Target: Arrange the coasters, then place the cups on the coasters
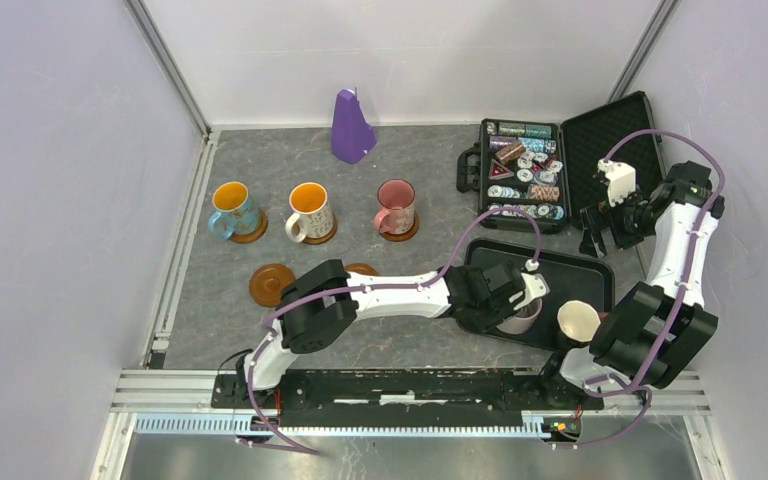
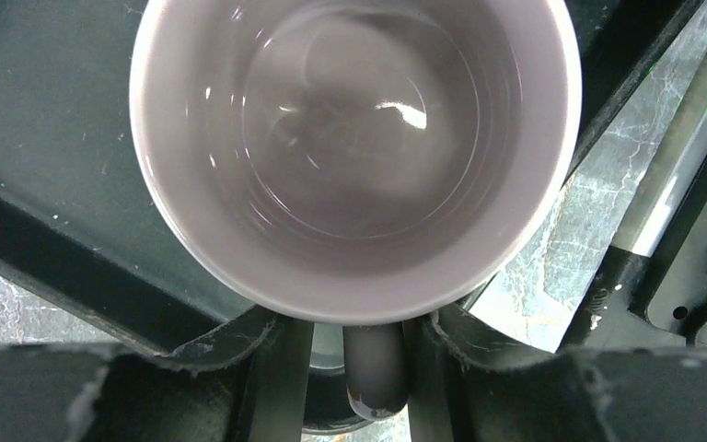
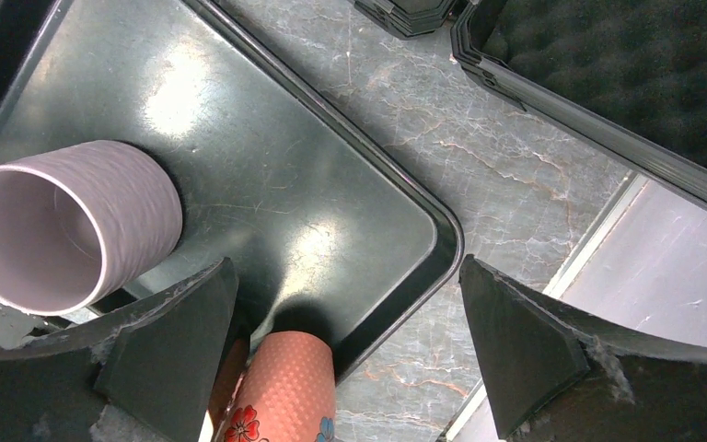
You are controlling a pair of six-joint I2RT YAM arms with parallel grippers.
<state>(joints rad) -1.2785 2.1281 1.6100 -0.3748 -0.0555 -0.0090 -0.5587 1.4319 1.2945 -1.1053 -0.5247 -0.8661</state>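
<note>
Top view. Cups, five: blue cup (image 1: 232, 208), white cup (image 1: 309, 210) and pink cup (image 1: 396, 206), each on a coaster; lilac cup (image 1: 520, 318) in black tray (image 1: 580, 275); cream-lined cup (image 1: 578, 322) at its near edge. Coasters, five: three under cups, bare coaster (image 1: 272, 284), part-hidden coaster (image 1: 362, 268).

Left wrist view. Left gripper (image 2: 359, 373) astride lilac cup's handle; grip not determinable.

Right wrist view. Right gripper (image 3: 350, 341) spread wide, holding nothing.

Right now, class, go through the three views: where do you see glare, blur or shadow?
Top external: evenly lit, sharp, shadows faint. Left wrist: the lilac mug fills the frame, a bright glint inside its base, its handle below slightly soft. Right wrist: two glare patches on the black tray; the near fingers dark, little detail.
</note>
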